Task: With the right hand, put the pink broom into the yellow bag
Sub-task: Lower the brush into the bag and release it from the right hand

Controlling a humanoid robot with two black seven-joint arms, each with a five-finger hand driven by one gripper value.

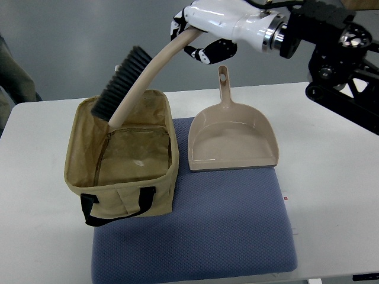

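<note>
One arm is working from where I sit: the right robot hand [198,36] comes in from the upper right, and its fingers are wrapped around the top of the broom [142,80] handle, gripping it. I see no left arm in this view.

I hold the broom slanted, handle high and brush head low, so the curved handle leads down to the left and the dark bristles reach the bag [121,163] first. The head sits at the bag's far rim, over the back left corner of the opening, with the tip of the head just dipping past the rim, as far as I can judge. The handle is not yet inside. The bag stands upright and open, its black strap hanging at the front, which leaves the mouth free for a drop from above. I judge the next step is to lower and tilt the broom so more of it passes the rim before I let go.

Just right of the bag lies a dustpan [232,142], handle pointing away from me, apart from the broom. Both bag and dustpan rest on a blue mat [225,231], spread on a white surface [331,177]. Behind it the room shows a plain grey floor, what looks like a person's clothed leg or draped cloth at the left edge, and something brown and wooden in the top right corner.
</note>
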